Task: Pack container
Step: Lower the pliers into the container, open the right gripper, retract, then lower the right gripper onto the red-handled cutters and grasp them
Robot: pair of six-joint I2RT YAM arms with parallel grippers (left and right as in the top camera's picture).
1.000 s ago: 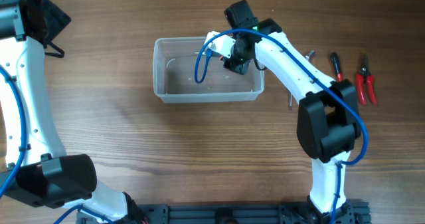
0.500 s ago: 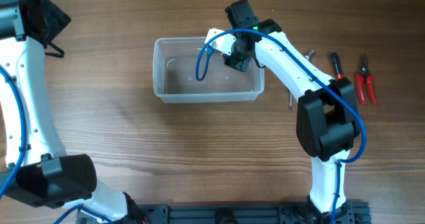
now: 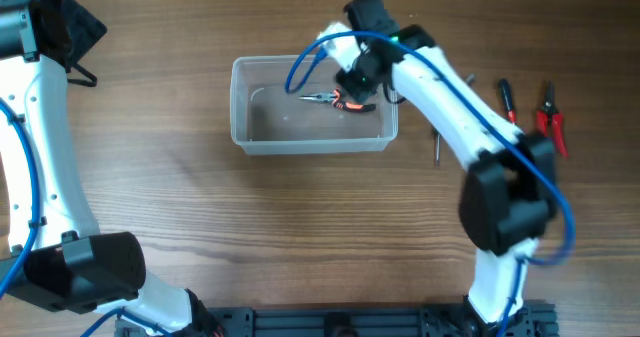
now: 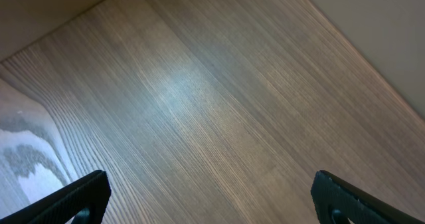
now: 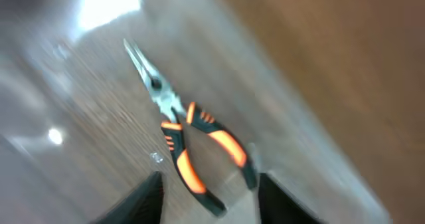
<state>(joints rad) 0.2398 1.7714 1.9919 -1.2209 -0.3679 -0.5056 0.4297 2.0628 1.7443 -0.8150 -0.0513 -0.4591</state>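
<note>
The clear plastic container [image 3: 240, 127] stands on the wood table, left of centre. Orange-and-black needle-nose pliers [image 3: 335, 101] lie inside it near its right end, tips pointing left; they also show in the right wrist view [image 5: 179, 144]. My right gripper [image 3: 360, 79] hovers over the container's right end, open and empty, its fingertips [image 5: 206, 201] just above the pliers' handles. My left gripper [image 4: 212, 197] is open and empty over bare wood; its arm stands at the far left of the overhead view.
Right of the container lie red-handled pliers [image 3: 551, 123], a red-and-black tool [image 3: 507, 99] and a thin dark tool [image 3: 437, 149]. A blue cable [image 3: 300, 67] loops from the right arm over the container.
The right gripper has let go of the orange pliers, which now lie on the container's floor. The gripper has lifted slightly up.
</note>
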